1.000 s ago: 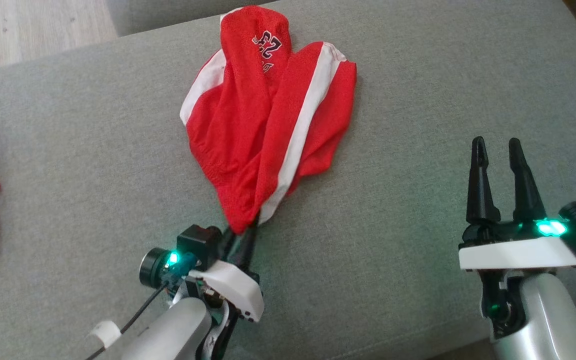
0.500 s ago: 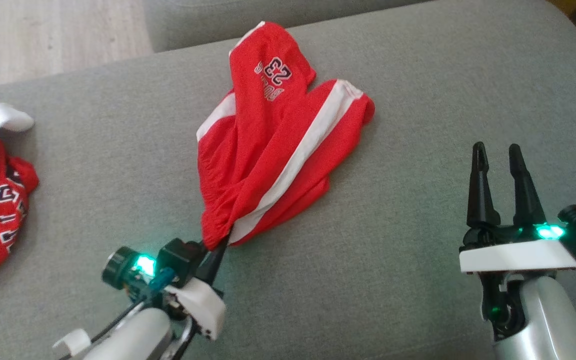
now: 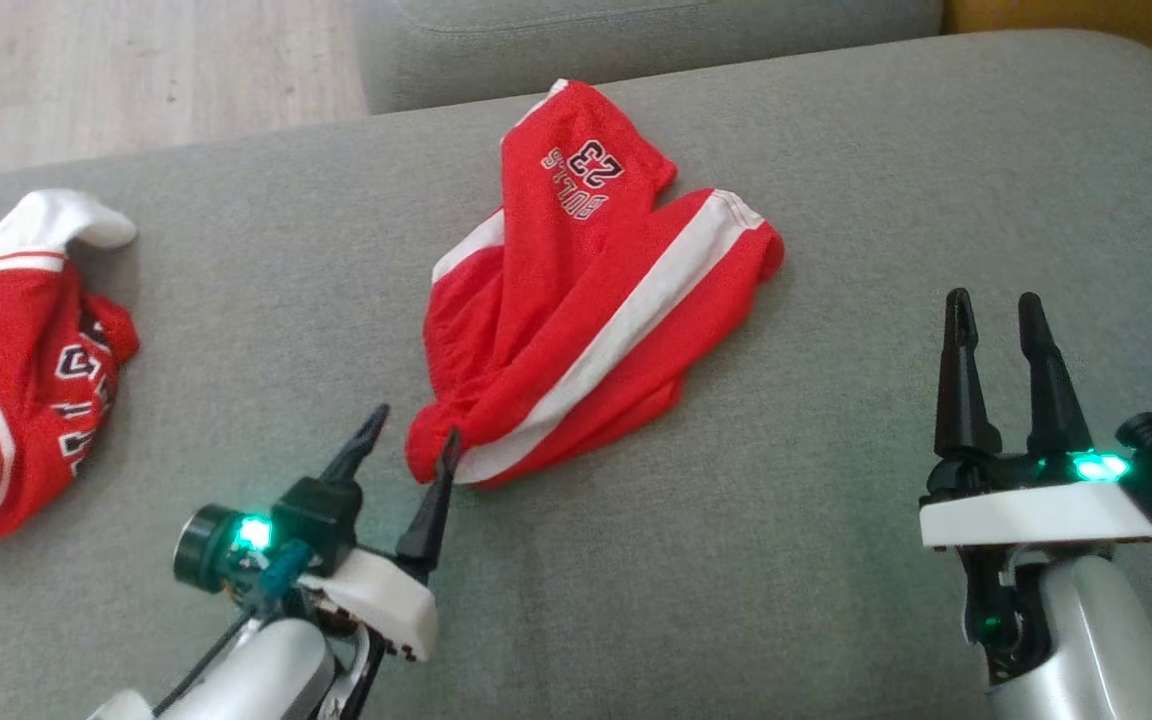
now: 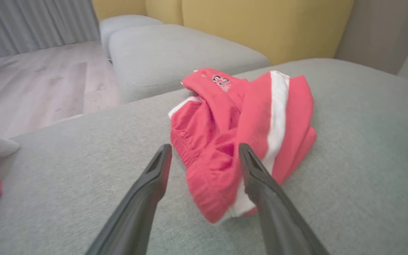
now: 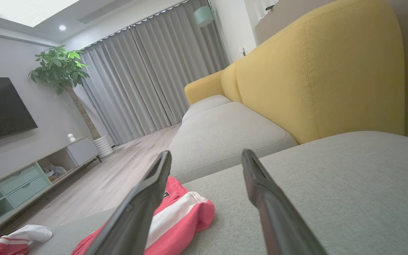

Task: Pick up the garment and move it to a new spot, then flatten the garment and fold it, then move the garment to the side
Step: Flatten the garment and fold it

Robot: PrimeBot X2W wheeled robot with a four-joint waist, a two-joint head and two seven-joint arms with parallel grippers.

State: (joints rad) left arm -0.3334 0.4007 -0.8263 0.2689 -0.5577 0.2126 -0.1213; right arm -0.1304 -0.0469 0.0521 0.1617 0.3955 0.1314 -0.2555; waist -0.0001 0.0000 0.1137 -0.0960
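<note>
Grey sofa seat (image 3: 886, 180): shorts set down, not yet flattened

Far left: a second red jersey (image 3: 6, 380), crumpled, well apart from the work. Left gripper (image 3: 417, 423), near left: claw wide, pinching nothing. The gathered waistband end of the red shorts (image 3: 586, 330) lies loose between its fingers. Shorts rest mid-seat, bunched, legs overlapping. Right gripper (image 3: 991, 297), near right: claw wide, empty, clear of the cloth. Judgement: relocation looks done; flattening, folding and moving aside all remain.

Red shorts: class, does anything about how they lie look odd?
Yes. The red shorts lie bunched, not flat, on the grey cushion: folds overlap, and the near end is gathered to a point beside the open left claw.
</note>
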